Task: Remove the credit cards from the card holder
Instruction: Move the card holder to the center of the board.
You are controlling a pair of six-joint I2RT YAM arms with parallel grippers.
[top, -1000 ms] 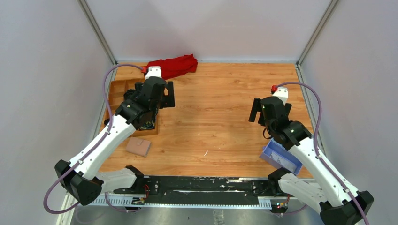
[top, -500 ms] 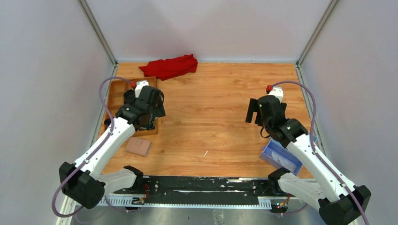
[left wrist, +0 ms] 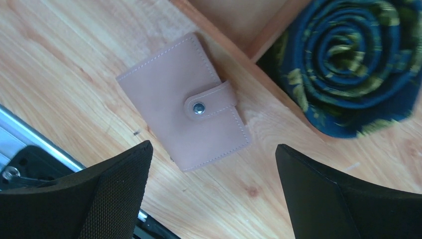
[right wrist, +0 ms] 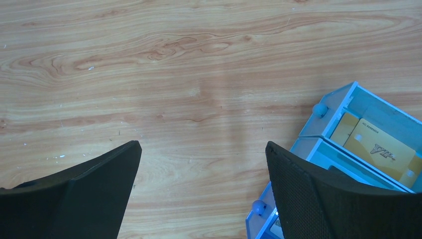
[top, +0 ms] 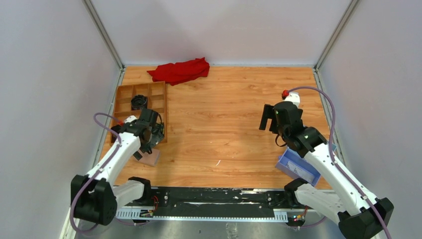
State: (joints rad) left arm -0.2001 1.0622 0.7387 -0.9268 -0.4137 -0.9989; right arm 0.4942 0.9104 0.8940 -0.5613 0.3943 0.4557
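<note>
- Card holder [left wrist: 183, 107] lies flat on the bench [top: 224, 124] near its near-left corner, just beside the near wall of the brown tray [left wrist: 234, 55]. Its snap tab is fastened.
- No credit cards lie on the bench beside it, so I judge that none is out and the whole job is left.
- My left gripper [left wrist: 213, 154] hangs right above the card holder, jaws spread wide, grasping nothing.
- My right gripper [right wrist: 201, 149] is likewise spread and empty, over bare wood toward the bench's right edge, near the blue box [right wrist: 348, 129].
- As I judge it, I have yet to grip the card holder, unsnap it, unfold it and draw the cards out.
</note>
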